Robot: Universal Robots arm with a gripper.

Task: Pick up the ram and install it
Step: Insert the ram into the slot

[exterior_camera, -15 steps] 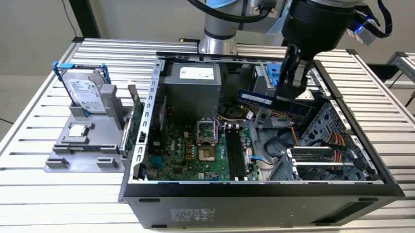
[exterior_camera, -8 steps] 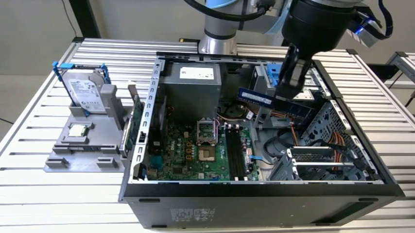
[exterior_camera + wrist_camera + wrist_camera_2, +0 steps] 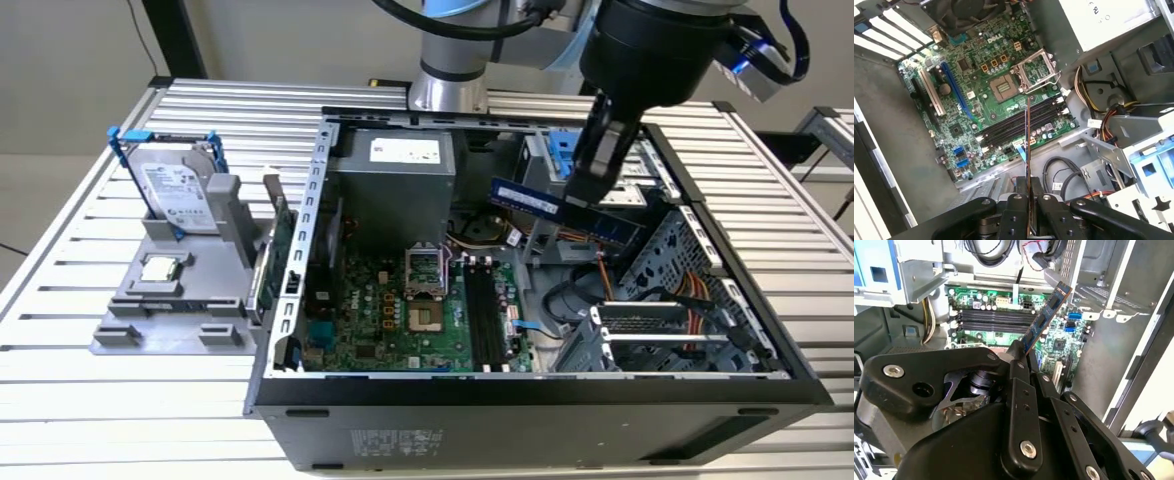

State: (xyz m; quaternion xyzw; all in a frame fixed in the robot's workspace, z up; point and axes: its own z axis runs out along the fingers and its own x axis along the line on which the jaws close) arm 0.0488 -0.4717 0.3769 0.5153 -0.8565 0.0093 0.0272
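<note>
The ram (image 3: pixel 529 199) is a thin blue stick with a white label. It hangs tilted in the air over the open computer case's right half in the exterior view. My gripper (image 3: pixel 589 188) is shut on it near its middle. In the second wrist view the ram (image 3: pixel 1045 317) slants out from between the black fingers (image 3: pixel 1017 371). In the first wrist view the ram (image 3: pixel 1027 145) appears edge-on, rising from the gripper (image 3: pixel 1029 202) over the motherboard (image 3: pixel 981 82). The black memory slots (image 3: pixel 485 312) (image 3: pixel 1015 126) (image 3: pixel 994 318) lie beside the processor socket, well below the stick.
The tower case (image 3: pixel 320 200) lies open on a slatted metal table. Inside are a power supply (image 3: pixel 402 152), a processor socket (image 3: pixel 423 271), loose cables (image 3: pixel 607 275) and a drive cage (image 3: pixel 674 320). On the exterior view's left, a grey fixture (image 3: pixel 174 300) holds a hard drive (image 3: pixel 175 190).
</note>
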